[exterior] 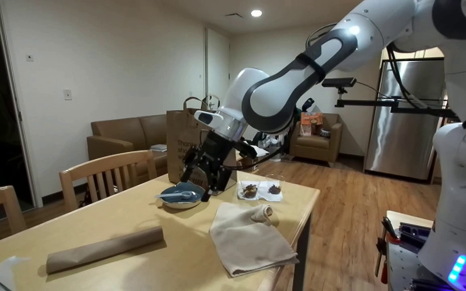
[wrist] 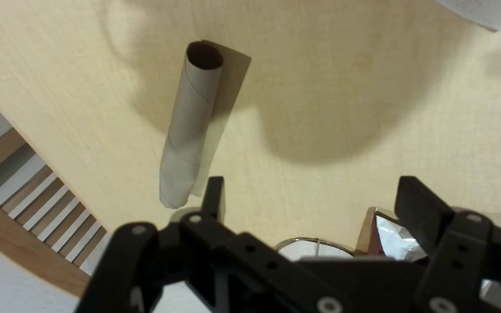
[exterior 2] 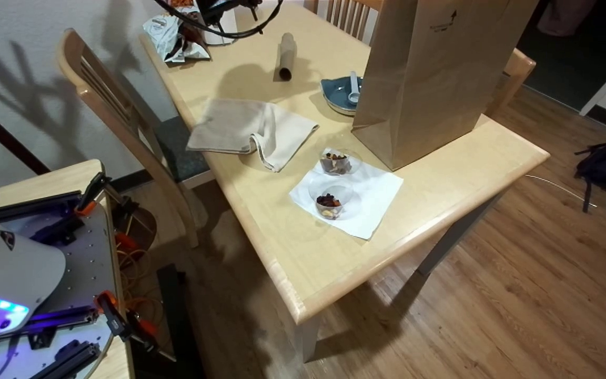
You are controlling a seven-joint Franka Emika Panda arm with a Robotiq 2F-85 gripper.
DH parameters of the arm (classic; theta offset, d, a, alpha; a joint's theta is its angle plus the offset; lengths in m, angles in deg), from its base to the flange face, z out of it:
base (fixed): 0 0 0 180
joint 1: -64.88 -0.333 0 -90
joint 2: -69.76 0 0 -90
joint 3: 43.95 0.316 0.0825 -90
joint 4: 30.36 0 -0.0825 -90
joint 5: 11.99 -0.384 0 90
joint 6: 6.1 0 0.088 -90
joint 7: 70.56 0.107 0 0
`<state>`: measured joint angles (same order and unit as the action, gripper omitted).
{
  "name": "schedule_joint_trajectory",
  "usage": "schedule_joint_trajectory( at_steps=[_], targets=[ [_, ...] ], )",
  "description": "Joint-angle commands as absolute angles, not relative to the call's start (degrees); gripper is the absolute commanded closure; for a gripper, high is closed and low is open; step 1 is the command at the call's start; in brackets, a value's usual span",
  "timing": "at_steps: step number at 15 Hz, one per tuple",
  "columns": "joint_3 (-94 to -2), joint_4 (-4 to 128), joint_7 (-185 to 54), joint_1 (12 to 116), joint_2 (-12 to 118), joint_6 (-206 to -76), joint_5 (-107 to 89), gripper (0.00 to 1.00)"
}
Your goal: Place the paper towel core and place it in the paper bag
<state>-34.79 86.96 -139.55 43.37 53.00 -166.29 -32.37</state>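
The paper towel core is a brown cardboard tube lying on its side on the table, in both exterior views (exterior: pixel 105 249) (exterior 2: pixel 288 55). In the wrist view, the core (wrist: pixel 185 134) lies left of centre, its open end at the top. The tall brown paper bag (exterior: pixel 176 133) stands upright on the table, also in an exterior view (exterior 2: pixel 429 89); its inside is hidden. My gripper (exterior: pixel 195 186) hangs above the table, apart from the core. In the wrist view my gripper (wrist: pixel 311 187) has its fingers wide apart with nothing between them.
A blue bowl (exterior: pixel 172 190) with a light spoon stands beside the bag. A beige cloth (exterior: pixel 253 242) and clear cups of snacks on white paper (exterior 2: pixel 371 210) lie nearby. A white roll (exterior 2: pixel 224 32) and a snack bag (exterior 2: pixel 166 39) stand at the far end. Chairs (exterior: pixel 107 178) line the table.
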Motion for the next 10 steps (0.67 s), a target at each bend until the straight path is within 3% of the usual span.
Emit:
schedule_joint_trajectory(
  at_steps=[1, 6, 9, 10],
  targets=[
    [-32.0, 81.8, -130.1, 46.5, 47.9, -161.4, -22.5, 0.0],
    [-35.9, 68.0, -116.7, 45.6, 36.7, -155.0, -5.2, 0.0],
    [-33.6, 59.7, -117.9, 47.8, 30.6, -152.3, -3.2, 0.0],
    [-33.3, 66.1, -116.9, 48.1, 34.6, -155.0, -2.8, 0.0]
  ],
)
